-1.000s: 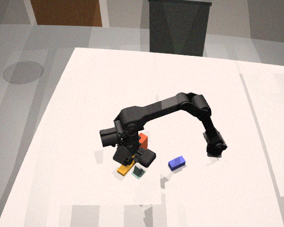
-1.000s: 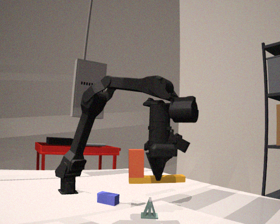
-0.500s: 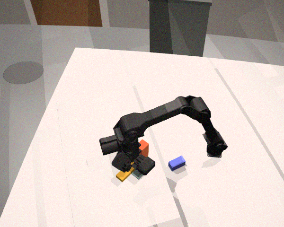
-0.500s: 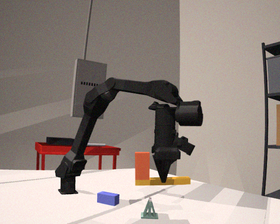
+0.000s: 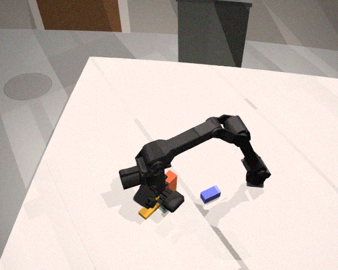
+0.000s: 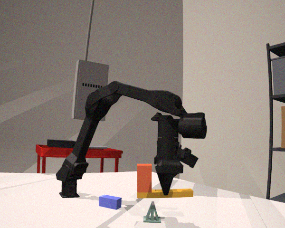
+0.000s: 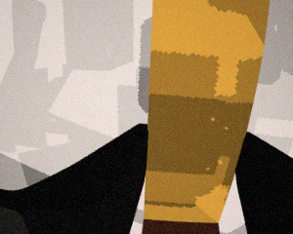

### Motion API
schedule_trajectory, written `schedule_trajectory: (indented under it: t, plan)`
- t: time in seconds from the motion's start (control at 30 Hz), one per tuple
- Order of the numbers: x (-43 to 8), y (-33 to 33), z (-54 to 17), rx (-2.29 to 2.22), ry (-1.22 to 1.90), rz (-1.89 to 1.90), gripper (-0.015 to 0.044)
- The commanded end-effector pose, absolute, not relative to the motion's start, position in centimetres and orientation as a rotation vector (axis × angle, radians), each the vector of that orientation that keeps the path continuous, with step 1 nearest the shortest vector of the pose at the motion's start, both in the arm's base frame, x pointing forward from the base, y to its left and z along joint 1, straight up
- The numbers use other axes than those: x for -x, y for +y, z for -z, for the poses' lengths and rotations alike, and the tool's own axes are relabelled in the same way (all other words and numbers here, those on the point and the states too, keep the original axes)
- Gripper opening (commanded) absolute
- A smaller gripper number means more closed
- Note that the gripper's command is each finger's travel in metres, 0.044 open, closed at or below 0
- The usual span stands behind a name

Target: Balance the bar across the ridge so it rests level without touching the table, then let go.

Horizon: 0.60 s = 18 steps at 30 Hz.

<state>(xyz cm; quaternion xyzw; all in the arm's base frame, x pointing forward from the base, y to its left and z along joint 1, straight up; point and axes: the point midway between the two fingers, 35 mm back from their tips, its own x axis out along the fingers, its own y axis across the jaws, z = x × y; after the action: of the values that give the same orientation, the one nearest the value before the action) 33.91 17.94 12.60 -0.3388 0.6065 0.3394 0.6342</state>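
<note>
The yellow bar [image 5: 147,212] [image 6: 182,193] [image 7: 197,136] carries an upright orange block [image 5: 172,180] [image 6: 144,177] at one end. My gripper [image 5: 157,200] [image 6: 166,193] [image 7: 192,138] points down and is shut on the bar, between the block and the bar's free end. The bar looks close to level and hangs in the air. The green ridge [image 5: 164,208] [image 6: 152,215] stands on the table, partly hidden by the gripper and bar in the top view. In the exterior view its peak shows below the bar, with a gap between them. The wrist view does not show the ridge.
A blue block [image 5: 210,195] [image 6: 108,202] lies on the white table [image 5: 105,95] [image 6: 20,201], between the ridge and the arm's base [image 5: 255,180] [image 6: 69,190]. A red bench [image 6: 103,153] and a shelf rack [image 6: 270,122] stand beyond the table.
</note>
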Motion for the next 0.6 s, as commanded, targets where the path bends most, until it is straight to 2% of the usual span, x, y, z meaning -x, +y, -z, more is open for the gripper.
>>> schedule_trajectory:
  t: [0.0, 0.57]
  plan:
    - [-33.88, 17.86, -11.92, 0.772, 1.393, -0.771, 0.0000]
    - [-33.91, 17.82, -11.61, 0.771, 1.393, -0.770, 0.0000]
